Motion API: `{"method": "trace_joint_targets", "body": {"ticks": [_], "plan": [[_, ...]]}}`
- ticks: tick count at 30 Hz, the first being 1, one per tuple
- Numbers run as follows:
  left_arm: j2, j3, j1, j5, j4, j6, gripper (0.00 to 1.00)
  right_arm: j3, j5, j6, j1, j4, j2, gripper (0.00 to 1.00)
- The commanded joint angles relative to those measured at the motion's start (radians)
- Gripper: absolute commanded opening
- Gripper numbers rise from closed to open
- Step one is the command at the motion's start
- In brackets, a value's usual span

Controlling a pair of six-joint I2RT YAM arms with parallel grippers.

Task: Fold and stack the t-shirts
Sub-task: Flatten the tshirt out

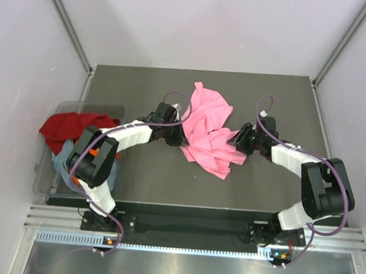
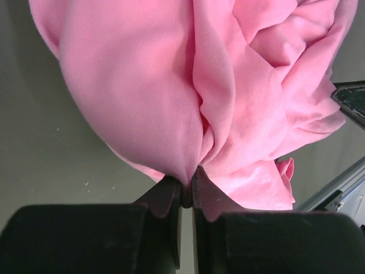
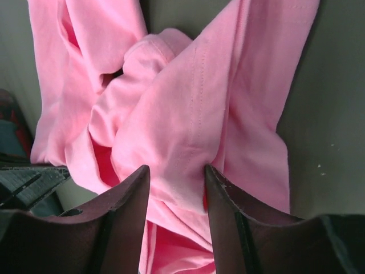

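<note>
A crumpled pink t-shirt (image 1: 206, 129) lies at the centre of the dark table (image 1: 281, 100), between the two arms. The left gripper (image 2: 187, 180) pinches a fold at the shirt's left edge, jaws almost together. The right gripper (image 3: 177, 177) straddles a thick fold on the right with jaws partly apart; whether it clamps cannot be told. At far left, a dark red t-shirt (image 1: 76, 128) drapes over a clear bin (image 1: 43, 177), above a grey-blue t-shirt (image 1: 62, 159).
</note>
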Motion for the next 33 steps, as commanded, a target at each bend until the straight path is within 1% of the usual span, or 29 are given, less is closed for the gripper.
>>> {"method": "trace_joint_targets", "body": {"ticks": [1,3,4,5,7,8,9,10,11,12,13,14,15,16,18,19,20,21,23,24,25,26,27,28,29,30,31,32,33], "plan": [[-0.002,0.038,-0.001,0.021,0.031,0.008,0.00,-0.007,0.020,0.041,0.033,-0.003,-0.022,0.44],[-0.006,0.041,-0.001,0.022,0.031,0.008,0.00,-0.004,0.045,0.058,0.039,-0.032,-0.020,0.42],[-0.008,0.041,-0.001,0.019,0.029,0.006,0.00,-0.005,0.054,0.061,0.042,-0.037,-0.022,0.37],[-0.009,0.049,-0.001,0.016,0.025,0.006,0.00,-0.004,0.075,0.055,0.042,-0.037,-0.026,0.20],[-0.006,0.067,-0.001,0.005,-0.003,0.009,0.00,0.036,0.114,0.020,0.036,-0.056,-0.038,0.05],[0.000,0.127,0.004,-0.039,-0.035,0.018,0.00,0.068,0.155,0.000,0.027,-0.090,-0.042,0.00],[0.021,0.177,0.009,-0.067,-0.076,0.026,0.00,0.161,0.166,-0.020,0.016,-0.119,-0.040,0.00],[0.033,0.242,0.025,-0.093,-0.171,0.038,0.00,0.221,0.172,-0.060,-0.019,-0.151,-0.036,0.00],[0.061,0.376,0.035,-0.122,-0.204,0.041,0.00,0.284,0.187,-0.079,-0.037,-0.215,-0.035,0.00],[0.072,0.444,0.045,-0.124,-0.225,0.046,0.00,0.414,0.195,-0.097,-0.053,-0.243,-0.037,0.00],[0.083,0.515,0.058,-0.124,-0.253,0.042,0.00,0.480,0.201,-0.131,-0.083,-0.274,-0.039,0.00],[0.099,0.651,0.073,-0.122,-0.293,0.038,0.00,0.545,0.207,-0.148,-0.096,-0.323,-0.040,0.00],[0.106,0.714,0.079,-0.131,-0.314,0.038,0.00,0.667,0.209,-0.166,-0.108,-0.349,-0.042,0.00],[0.106,0.827,0.081,-0.140,-0.331,0.044,0.00,0.724,0.213,-0.198,-0.126,-0.371,-0.045,0.00],[0.103,0.906,0.081,-0.136,-0.347,0.049,0.00,0.847,0.224,-0.231,-0.139,-0.417,-0.066,0.00],[0.097,0.938,0.081,-0.128,-0.339,0.046,0.00,0.869,0.226,-0.253,-0.146,-0.423,-0.078,0.00],[0.068,0.939,0.081,-0.113,-0.325,0.040,0.00,0.884,0.224,-0.260,-0.147,-0.437,-0.094,0.00],[0.052,0.928,0.081,-0.102,-0.305,0.034,0.00,0.889,0.227,-0.264,-0.147,-0.442,-0.107,0.00],[-0.015,0.849,0.073,-0.064,-0.278,0.018,0.00,0.857,0.218,-0.268,-0.147,-0.452,-0.172,0.00],[-0.041,0.807,0.070,-0.058,-0.249,0.017,0.00,0.798,0.217,-0.266,-0.147,-0.454,-0.224,0.00],[-0.069,0.694,0.062,-0.038,-0.229,0.003,0.00,0.759,0.215,-0.264,-0.147,-0.454,-0.253,0.00],[-0.130,0.628,0.059,-0.026,-0.204,-0.008,0.00,0.678,0.210,-0.268,-0.145,-0.457,-0.279,0.00],[-0.194,0.477,0.050,0.000,-0.143,-0.040,0.00,0.635,0.207,-0.263,-0.147,-0.464,-0.336,0.00],[-0.195,0.397,0.041,0.010,-0.112,-0.052,0.02,0.589,0.207,-0.261,-0.147,-0.465,-0.365,0.00],[-0.251,0.321,0.029,0.016,-0.077,-0.061,0.06,0.540,0.191,-0.258,-0.147,-0.468,-0.393,0.00],[-0.271,0.251,0.015,0.013,-0.055,-0.067,0.10,0.439,0.180,-0.255,-0.147,-0.474,-0.451,0.00],[-0.291,0.136,-0.010,0.011,-0.041,-0.070,0.23,0.385,0.172,-0.248,-0.147,-0.474,-0.482,0.00],[-0.314,0.088,-0.016,0.005,-0.038,-0.067,0.28,0.331,0.178,-0.245,-0.147,-0.486,-0.511,0.00],[-0.322,0.048,-0.019,0.002,-0.044,-0.066,0.35,0.238,0.193,-0.240,-0.147,-0.503,-0.561,0.00]]}}
